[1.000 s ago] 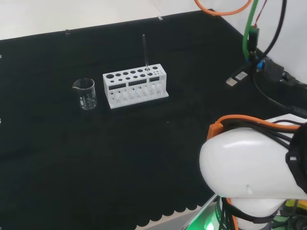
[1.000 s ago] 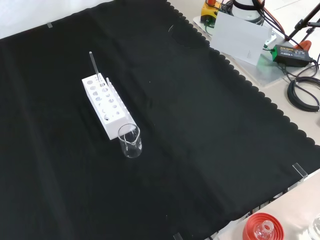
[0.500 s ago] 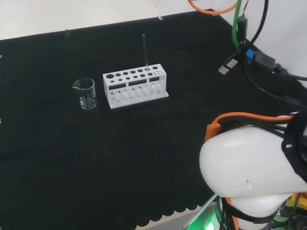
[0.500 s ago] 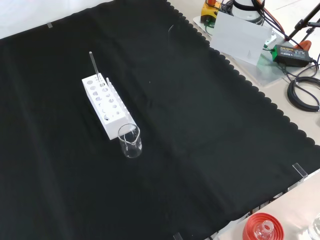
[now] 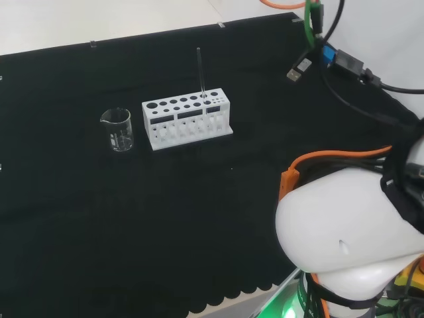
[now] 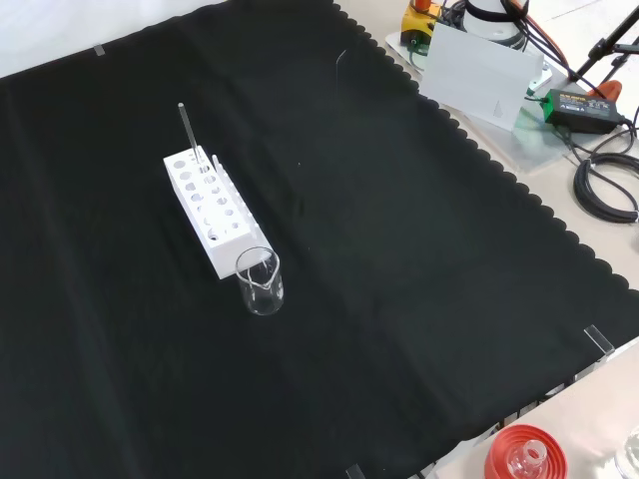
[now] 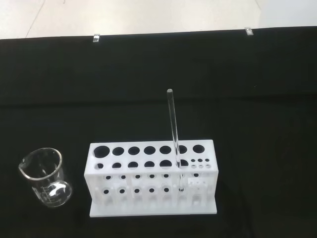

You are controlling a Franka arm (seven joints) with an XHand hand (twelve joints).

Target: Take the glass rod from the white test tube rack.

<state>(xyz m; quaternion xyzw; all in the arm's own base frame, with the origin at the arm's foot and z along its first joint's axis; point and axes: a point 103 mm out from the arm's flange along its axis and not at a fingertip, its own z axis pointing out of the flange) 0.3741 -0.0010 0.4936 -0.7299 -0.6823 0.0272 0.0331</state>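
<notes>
Glass rod [image 7: 174, 139]: stands nearly upright in a hole of the white test tube rack [image 7: 152, 178], leaning a little, its top well above the rack; task not yet begun on it
Rack position: toward the far edge of the black cloth [image 5: 132, 218] in the head view, well in from every edge of the cloth
Beaker [image 5: 118, 129]: small, clear, empty as far as can be seen, just beside the rack's end and apart from it
Hand: cannot tell whether released, clenched or grasping; the arm's white link [image 5: 344, 225] shows near the cloth's near edge in the head view, well apart from the rack
Risk, thin target: the rod is slim and clear, so fingers closing off-centre could miss it or knock it sideways
Risk, tipping: a pull that is not straight up along the rod could drag the light rack or tilt it
Risk, neighbour: a wide approach from the beaker's side could bump the beaker over
Risk, slip: smooth glass may slide out of a pinch once clear of the hole
</notes>
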